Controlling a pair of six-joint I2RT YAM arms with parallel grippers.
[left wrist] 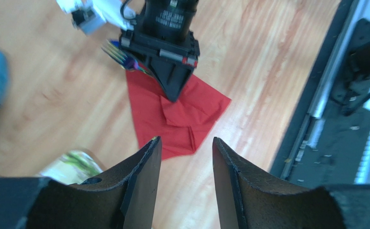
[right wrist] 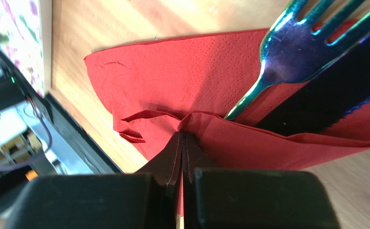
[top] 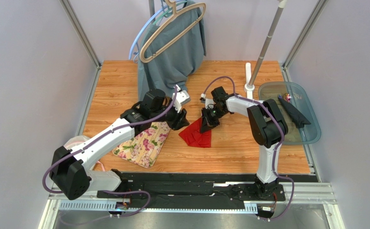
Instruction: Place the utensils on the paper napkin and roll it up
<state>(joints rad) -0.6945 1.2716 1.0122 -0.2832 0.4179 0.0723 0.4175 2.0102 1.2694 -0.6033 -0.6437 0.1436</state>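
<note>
Lying near the centre of the overhead frame, the paper napkin (top: 199, 136) is bright red, creased and folded partly over the utensils (right wrist: 287, 43), a glossy green fork and dark blue knife at the right wrist view's upper right. The right gripper (right wrist: 182, 143) pinches a raised napkin fold; the left gripper (left wrist: 186, 140) hangs spread beside it

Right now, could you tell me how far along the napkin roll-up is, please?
Done: the utensils lie on the red paper napkin. In hand: the right gripper is shut on a napkin fold that covers their handles; the left gripper hangs open nearby. Left: the roll itself; the napkin is only loosely folded.
</note>
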